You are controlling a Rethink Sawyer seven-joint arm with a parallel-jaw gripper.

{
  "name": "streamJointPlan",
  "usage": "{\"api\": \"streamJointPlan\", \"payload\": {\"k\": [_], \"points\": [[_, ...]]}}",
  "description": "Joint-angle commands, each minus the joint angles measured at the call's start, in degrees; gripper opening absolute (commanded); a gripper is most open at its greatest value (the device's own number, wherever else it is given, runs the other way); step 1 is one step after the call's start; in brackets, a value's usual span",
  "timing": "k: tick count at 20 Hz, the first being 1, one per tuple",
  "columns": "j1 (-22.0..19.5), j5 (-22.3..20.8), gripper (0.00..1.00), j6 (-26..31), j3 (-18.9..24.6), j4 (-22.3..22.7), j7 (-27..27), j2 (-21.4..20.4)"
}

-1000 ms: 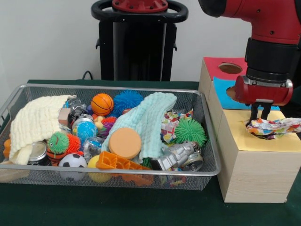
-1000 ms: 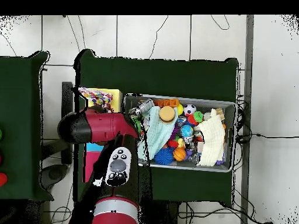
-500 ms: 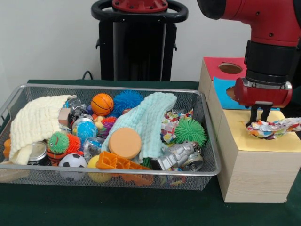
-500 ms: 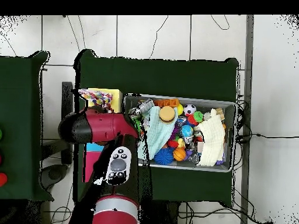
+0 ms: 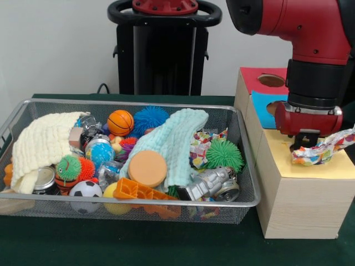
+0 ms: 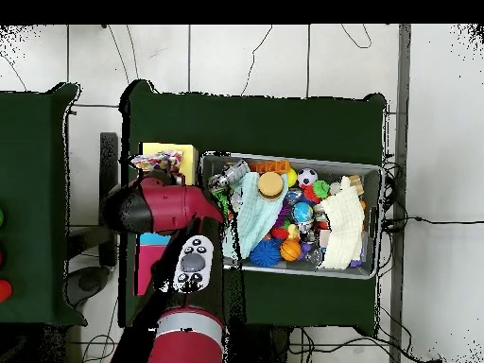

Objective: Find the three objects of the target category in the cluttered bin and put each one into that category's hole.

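Note:
My gripper (image 5: 305,145) hangs over the yellow top (image 5: 310,169) of the wooden box, shut on a crumpled colourful wrapper (image 5: 326,149). The wrapper rests partly on the yellow panel and trails off to the right. It hides any hole in the yellow panel. In the overhead view the wrapper (image 6: 155,162) shows at the edge of the yellow panel (image 6: 180,154), and the arm covers the gripper. A second patterned wrapper (image 5: 200,143) lies in the wire bin (image 5: 138,102) beside the light blue cloth (image 5: 177,138).
Behind the yellow panel the box has a blue panel (image 5: 265,113) and a red one with a round hole (image 5: 271,80). The bin holds a yellow cloth (image 5: 41,144), orange disc (image 5: 147,168), silver robot toy (image 5: 213,183), green spiky ball (image 5: 224,153), basketball (image 5: 120,122) and several other toys.
The gripper has come down a little towards the yellow panel, and the wrapper still rests partly on the surface.

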Motion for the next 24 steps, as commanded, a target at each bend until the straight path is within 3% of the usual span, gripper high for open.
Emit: {"api": "streamJointPlan", "payload": {"k": [1, 11, 12, 24], "points": [[-1.9, -2.0, 0.00, 1.7, 2.7, 6.6, 6.9, 7.5], [-0.9, -2.0, 0.00, 1.2, 1.5, 5.4, 6.6, 8.2], [-0.6, -2.0, 1.00, 1.0, 1.2, 5.4, 6.7, 8.2], [-1.0, -1.9, 1.00, 2.3, 1.5, 5.0, 6.1, 8.2]]}}
